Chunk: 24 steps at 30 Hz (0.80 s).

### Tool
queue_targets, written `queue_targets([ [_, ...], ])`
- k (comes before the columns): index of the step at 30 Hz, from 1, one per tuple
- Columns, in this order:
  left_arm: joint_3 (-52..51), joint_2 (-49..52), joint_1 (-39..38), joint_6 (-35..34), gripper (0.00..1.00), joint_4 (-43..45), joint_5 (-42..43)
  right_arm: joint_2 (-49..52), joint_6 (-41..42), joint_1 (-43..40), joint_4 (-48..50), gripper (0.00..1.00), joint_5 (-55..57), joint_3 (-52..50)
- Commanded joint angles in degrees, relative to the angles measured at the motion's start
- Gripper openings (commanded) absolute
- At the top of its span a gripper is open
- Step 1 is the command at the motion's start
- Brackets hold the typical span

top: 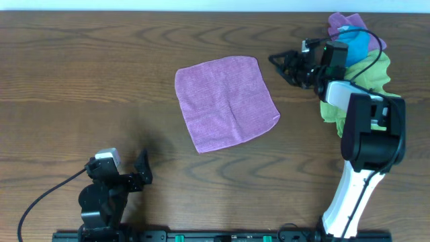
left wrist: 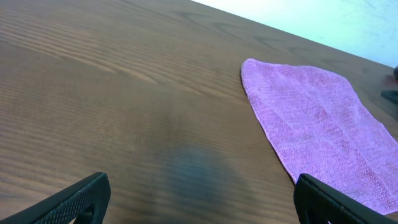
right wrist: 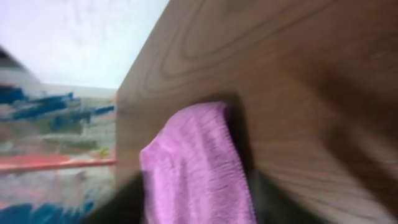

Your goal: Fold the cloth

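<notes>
The lavender cloth (top: 225,101) lies spread flat in the middle of the table, turned a little. It also shows in the left wrist view (left wrist: 317,134) and, blurred, in the right wrist view (right wrist: 186,162). My left gripper (top: 142,171) is open and empty near the front left, well short of the cloth's near corner; its two fingertips frame bare table in the left wrist view (left wrist: 202,186). My right gripper (top: 281,67) is open just off the cloth's right edge, not touching it, with the cloth seen between its blurred dark fingers (right wrist: 193,208).
A bunched pile sits at the back right behind my right arm: another purple cloth (top: 342,23), a bright blue one (top: 359,44) and a lime-green one (top: 373,74). The table's far edge (top: 201,12) runs behind the cloth.
</notes>
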Motion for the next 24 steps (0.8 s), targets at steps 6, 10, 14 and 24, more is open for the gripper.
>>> queue_targets([
  [6,-1.05,-0.33,-0.20,-0.22,0.95,-0.20,-0.17,-2.91,-6.95,1.40,-0.33,0.02,-10.88,5.90],
  [10,-1.05,-0.33,-0.20,-0.22,0.96,-0.20,-0.20,-3.93,-15.10,2.32,-7.06,0.02,-6.45,10.62],
  [14,-1.05,-0.33,-0.20,-0.22,0.95,-0.20,-0.17,-3.91,-24.72,3.17,-15.69,0.01,10.47,12.31],
  [24,-1.05,-0.33,-0.20,-0.22,0.95,-0.20,-0.17,-3.93,-44.17,4.79,-43.69,0.01,29.99,30.47],
])
